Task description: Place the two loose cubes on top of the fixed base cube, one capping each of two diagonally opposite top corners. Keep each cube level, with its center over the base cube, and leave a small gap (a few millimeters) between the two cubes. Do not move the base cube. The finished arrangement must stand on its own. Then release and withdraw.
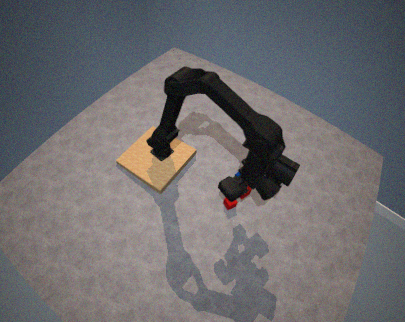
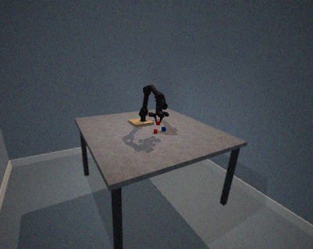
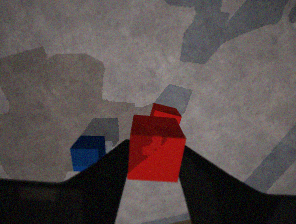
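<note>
My gripper [image 1: 246, 192] [image 2: 158, 122] [image 3: 153, 147] is shut on a red cube [image 1: 245, 194] [image 2: 158, 123] [image 3: 155, 152] and holds it above the table, roughly level between the fingers. A second red cube [image 1: 230, 203] [image 2: 155, 131] [image 3: 167, 113] stands on the table; in the wrist view the held cube hides part of it. A blue cube [image 1: 238, 174] [image 2: 163, 128] [image 3: 88, 155] stands on the table apart from that red cube, on the left in the wrist view. It is mostly hidden by the arm in the top view. No cube rests on another.
The arm stands on a wooden board [image 1: 138, 159] [image 2: 134, 123] on the grey table [image 1: 313, 210] [image 2: 184, 151]. Shadows of the arm fall across the table around the cubes.
</note>
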{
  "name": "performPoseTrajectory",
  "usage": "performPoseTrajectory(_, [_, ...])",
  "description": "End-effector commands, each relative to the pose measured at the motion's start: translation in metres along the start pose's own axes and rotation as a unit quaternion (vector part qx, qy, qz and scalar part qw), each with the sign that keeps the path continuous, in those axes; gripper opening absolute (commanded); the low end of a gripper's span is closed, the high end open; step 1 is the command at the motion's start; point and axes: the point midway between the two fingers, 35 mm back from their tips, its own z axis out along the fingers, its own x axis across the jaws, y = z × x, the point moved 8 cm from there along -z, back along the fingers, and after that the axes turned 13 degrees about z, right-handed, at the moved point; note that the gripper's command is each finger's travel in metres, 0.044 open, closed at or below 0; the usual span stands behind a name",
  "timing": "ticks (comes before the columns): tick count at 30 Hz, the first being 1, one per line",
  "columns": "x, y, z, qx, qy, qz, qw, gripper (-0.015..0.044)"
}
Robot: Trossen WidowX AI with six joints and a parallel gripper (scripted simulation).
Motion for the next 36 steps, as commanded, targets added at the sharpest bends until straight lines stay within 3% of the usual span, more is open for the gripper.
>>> performPoseTrajectory(1, [0.01, -0.008, 0.003, 0.003, 0.002, -0.047, 0.999, 0.0105])
performPoseTrajectory(36, [0.078, -0.076, 0.025, 0.006, 0.004, -0.409, 0.913, 0.0105])
